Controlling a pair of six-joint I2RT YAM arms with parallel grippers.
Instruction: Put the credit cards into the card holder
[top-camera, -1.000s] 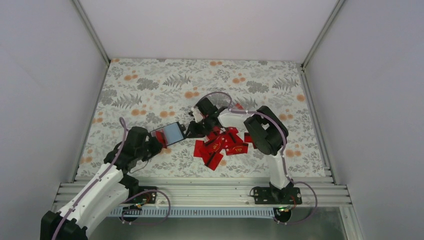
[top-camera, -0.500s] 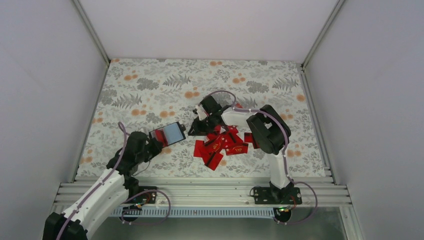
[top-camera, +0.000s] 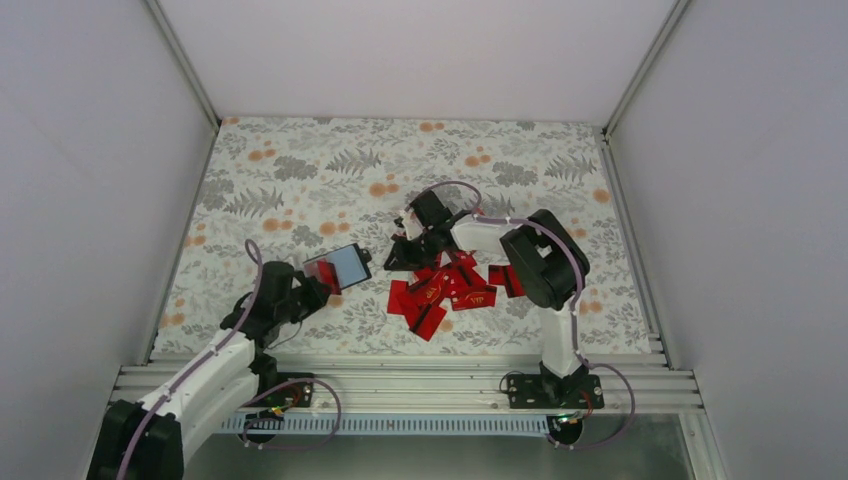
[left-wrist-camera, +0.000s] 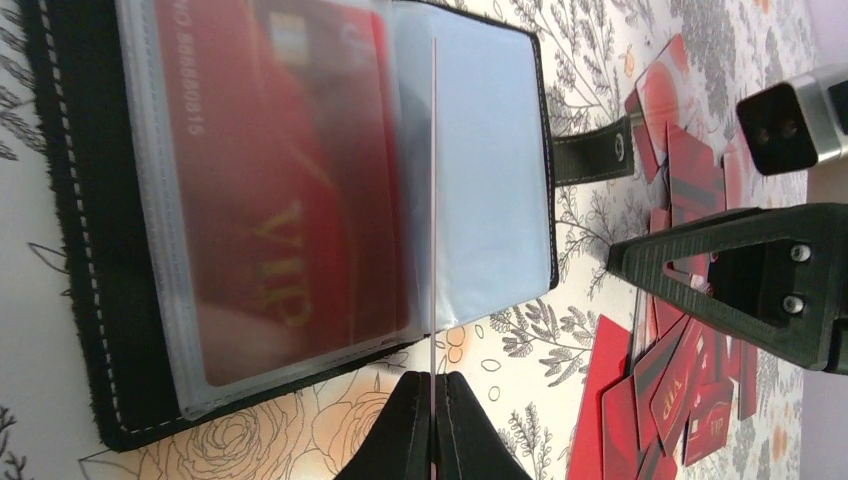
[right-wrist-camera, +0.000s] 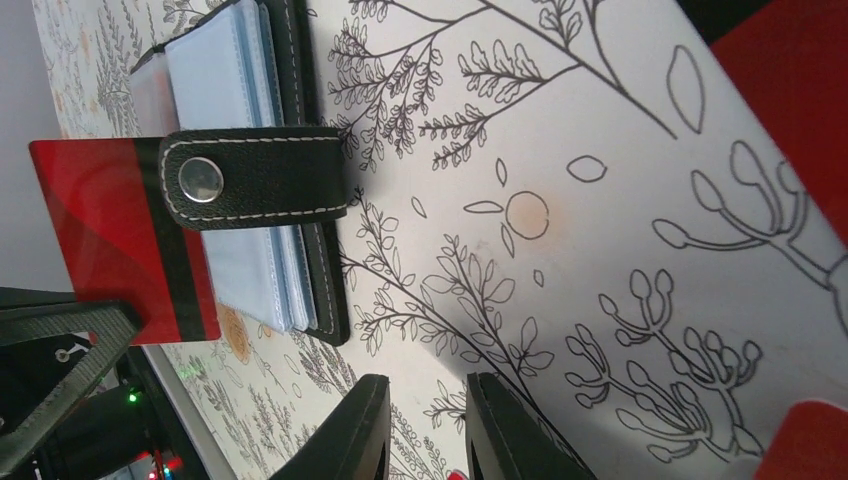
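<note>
l gripper (left-wrist-camera: 432, 392) clenched on a red credit card, held over the card holder (left-wrist-camera: 85, 250); card seen edge-on in l wrist view. holder open, black cover down toward the floral cloth (top-camera: 300, 170); can't tell if it lies fully flat. one red vip card (left-wrist-camera: 280, 230) sits inside a clear pocket. snap tab (right-wrist-camera: 250, 178) sticks out on the holder's far edge, toward the r arm. r gripper (right-wrist-camera: 428, 385) jaws a little apart, nothing btwn them, cloth shows through the gap; it's near the tab, not touching. rest of the credit cards (top-camera: 440, 290) in a loose overlapping heap on the cloth, just right of holder, under r arm's forearm.
</note>
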